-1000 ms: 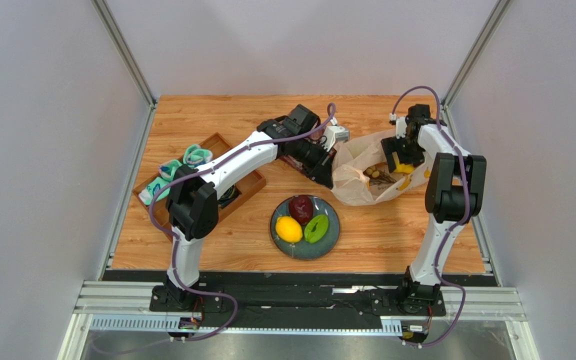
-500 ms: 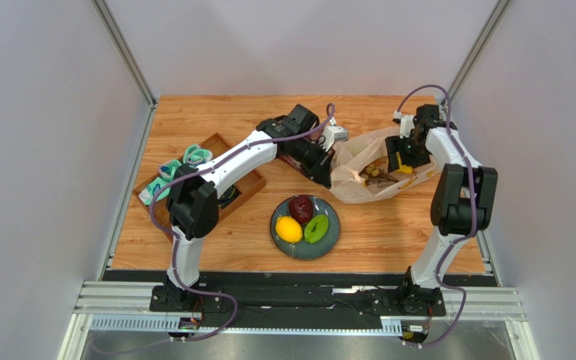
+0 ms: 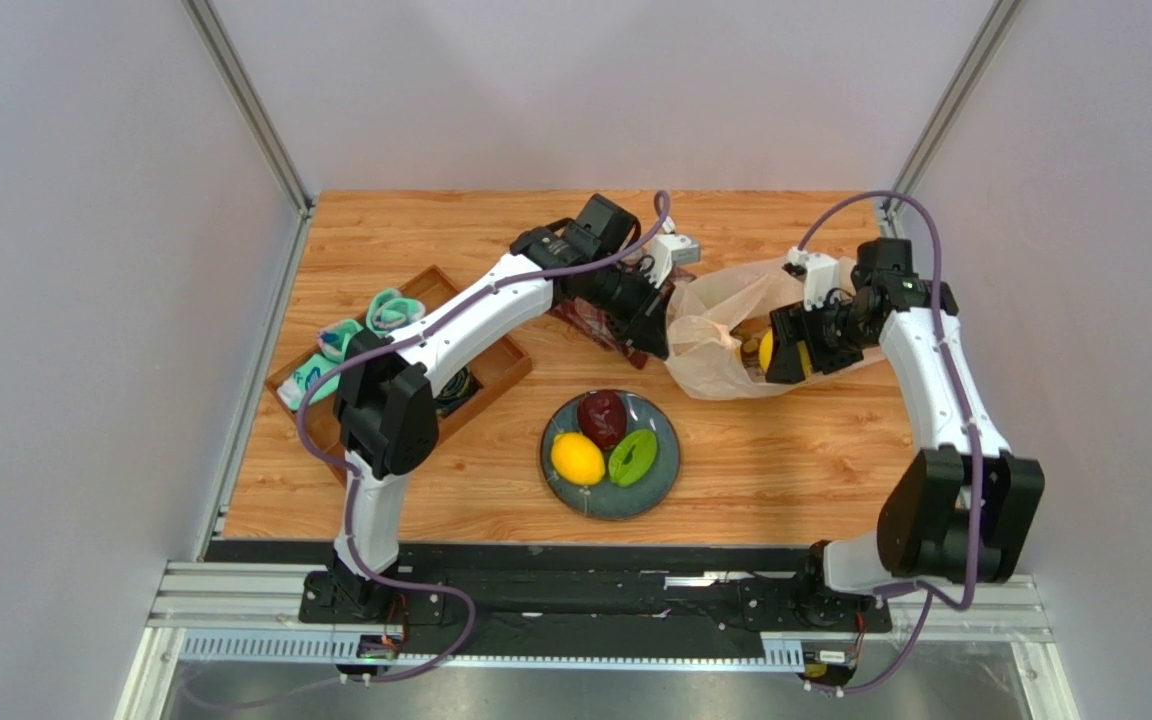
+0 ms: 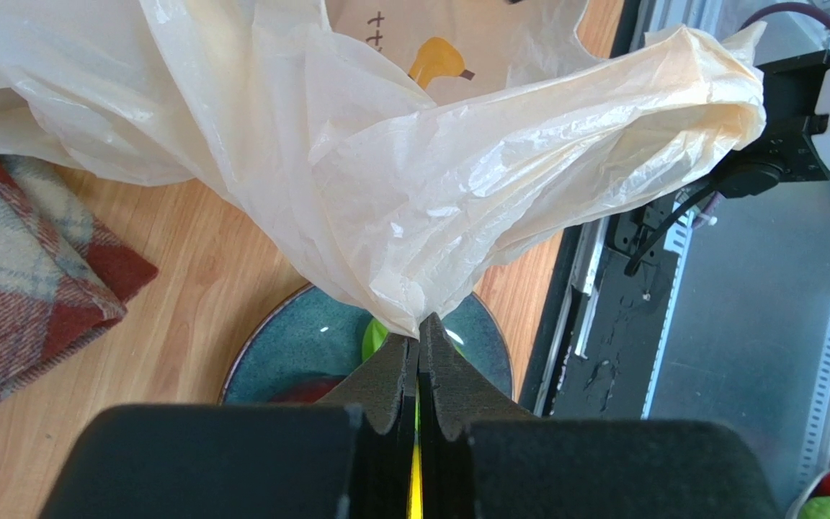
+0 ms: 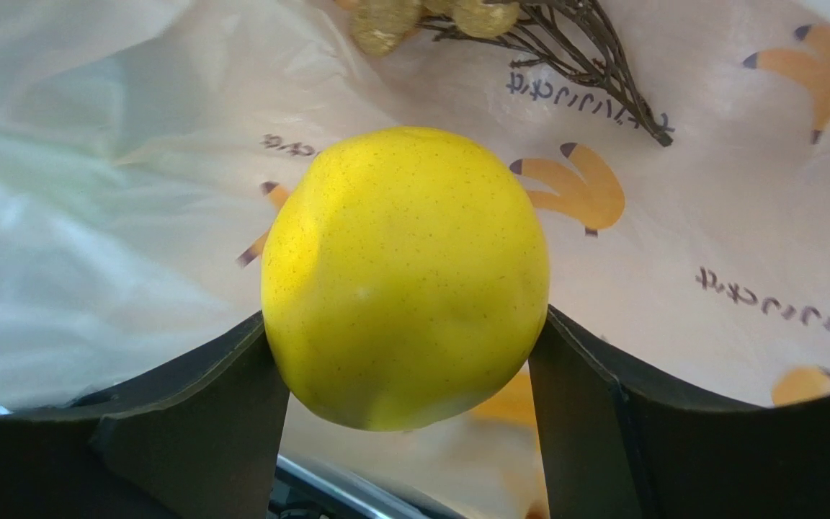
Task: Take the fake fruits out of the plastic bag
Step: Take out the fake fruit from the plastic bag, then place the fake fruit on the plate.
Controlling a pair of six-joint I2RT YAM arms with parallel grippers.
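The round yellow fruit (image 5: 406, 270) sits clamped in my right gripper (image 5: 406, 362), one finger against each flank. My fingers cover its lower sides. It hangs at the open mouth of the plastic bag (image 3: 717, 360), near the far right of the table (image 3: 778, 465). Whether it is fully clear of the film I cannot tell. Behind it, inside the bag, lies the grape bunch (image 5: 430, 15). It is cut off at the top edge of my right wrist view, so only a few tan grapes and dark stems show. Folds of film hide the rest of the bag's inside.

My left gripper (image 4: 419, 357) has its fingers pressed together on a pinch of the bag's left edge, holding the film up. From above, those fingertips show at the bag's left edge. Below them the plate (image 3: 665, 477) is half covered in the left wrist view; from above it carries a lemon (image 3: 578, 459), a dark red fruit (image 3: 602, 417) and a green piece (image 3: 632, 458). The plaid cloth (image 4: 30, 254) is mostly under my left wrist and gripper.

My right arm rises along the table's right side and bends inward, gripper pointing left. My left arm stretches diagonally past the wooden tray (image 3: 495, 368) to the bag.
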